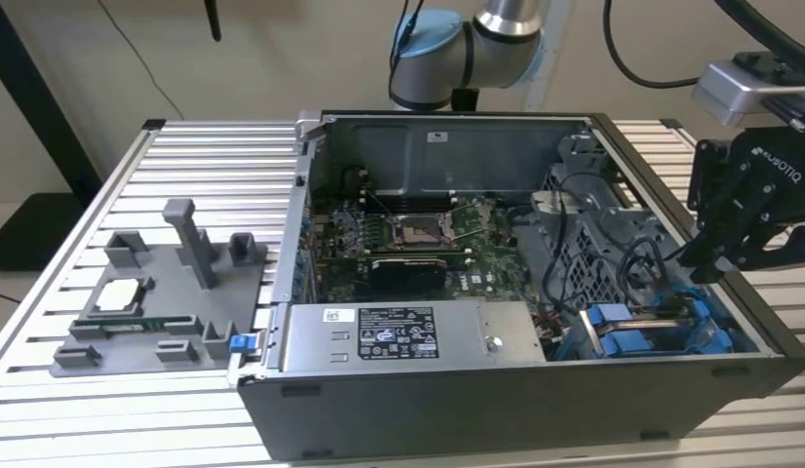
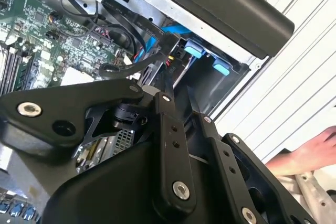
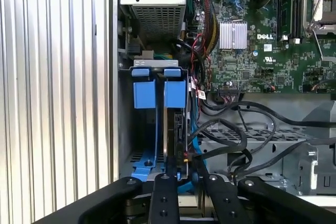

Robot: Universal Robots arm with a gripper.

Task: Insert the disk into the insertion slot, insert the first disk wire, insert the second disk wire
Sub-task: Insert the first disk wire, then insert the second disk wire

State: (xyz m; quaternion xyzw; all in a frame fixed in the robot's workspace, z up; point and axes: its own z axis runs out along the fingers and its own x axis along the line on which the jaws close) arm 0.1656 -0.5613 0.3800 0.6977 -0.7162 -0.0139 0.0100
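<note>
Once my open pincer (image 3: 185, 169) is clenched on the disk (image 3: 177, 129), edge-on in the insertion slot (image 1: 656, 322) at the exterior view's lower right, I'd push squarely, without tilt, clear of the black cables (image 3: 231, 129) alongside.

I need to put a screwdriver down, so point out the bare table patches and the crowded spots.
Free, at the exterior view's left: the slatted table behind the grey fixture, up to the case; also the strip in front of the fixture. Crowded: the drive cage corner, with cables and the pincer at it.
</note>
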